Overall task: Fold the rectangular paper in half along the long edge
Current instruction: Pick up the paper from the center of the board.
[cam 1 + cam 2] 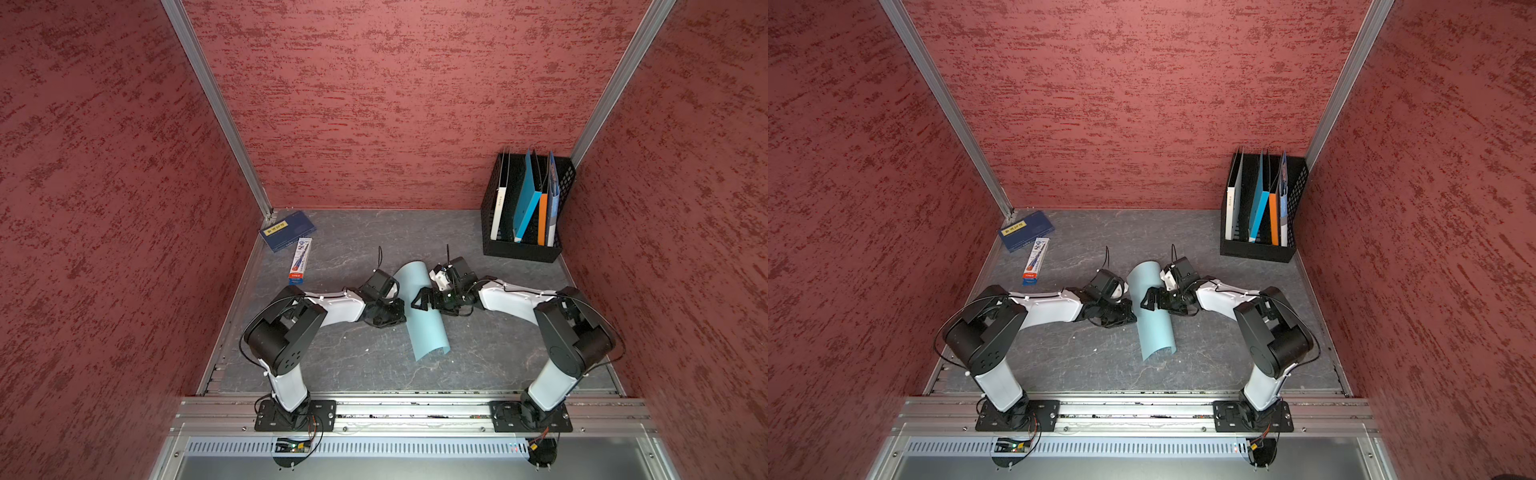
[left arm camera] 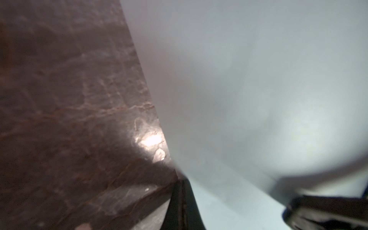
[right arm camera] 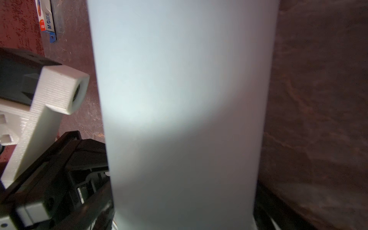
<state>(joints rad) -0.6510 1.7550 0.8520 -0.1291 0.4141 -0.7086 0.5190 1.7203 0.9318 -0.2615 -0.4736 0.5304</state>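
Observation:
The rectangular paper (image 1: 426, 324) (image 1: 1154, 328) is a pale sky-blue sheet, bowed over into a long arch at the middle of the dark marbled table. My left gripper (image 1: 399, 309) (image 1: 1130, 311) is at the arch's left side, shut on the paper where its upper and lower layers meet. In the left wrist view the closed dark fingers (image 2: 184, 199) sit against the paper (image 2: 258, 79). My right gripper (image 1: 420, 300) (image 1: 1148, 300) is open above the arch's right side. In the right wrist view the paper (image 3: 179, 89) spans the gap between its wide-spread fingers (image 3: 105, 211).
A black mesh file rack (image 1: 519, 249) (image 1: 1254, 251) with books and a bright blue folder stands at the back right. A dark navy booklet (image 1: 289, 230) and a pen box (image 1: 300, 262) lie at the back left. Red walls close in three sides.

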